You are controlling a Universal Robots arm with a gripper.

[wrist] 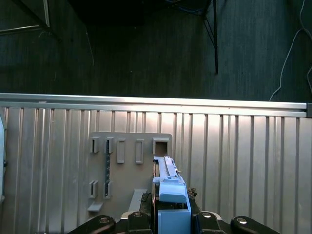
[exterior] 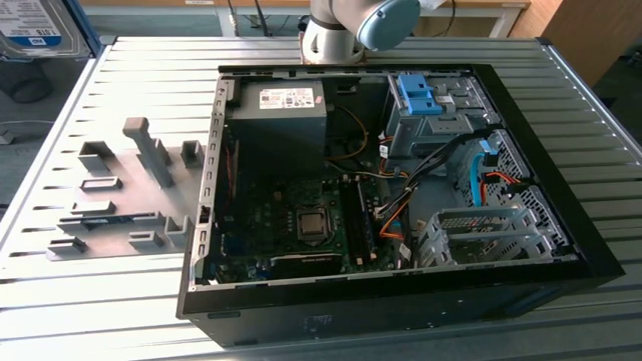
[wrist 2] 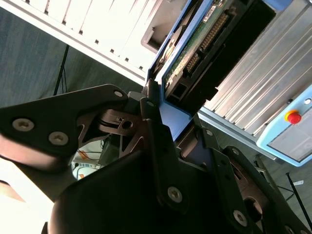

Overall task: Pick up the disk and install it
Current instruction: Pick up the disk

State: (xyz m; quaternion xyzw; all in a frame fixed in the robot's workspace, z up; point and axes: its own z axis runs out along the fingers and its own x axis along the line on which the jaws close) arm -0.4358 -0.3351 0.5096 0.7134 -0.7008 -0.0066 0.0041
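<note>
the tool [wrist 2: 175, 124] is clamped on the disk [wrist 2: 195, 53] at its blue caddy. the disk is held edge-up above the slotted plate [wrist: 129, 146] on the worktop [wrist: 234, 146], at the exterior view's left, well apart from the case [exterior: 422, 308]. this hold is judged to suit a narrow bay.

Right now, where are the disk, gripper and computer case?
disk [wrist: 171, 187], first wrist view, blue caddy edge
gripper [wrist: 171, 218], first wrist view, between its fingertips
computer case [exterior: 422, 308], exterior view, black outer wall
</note>
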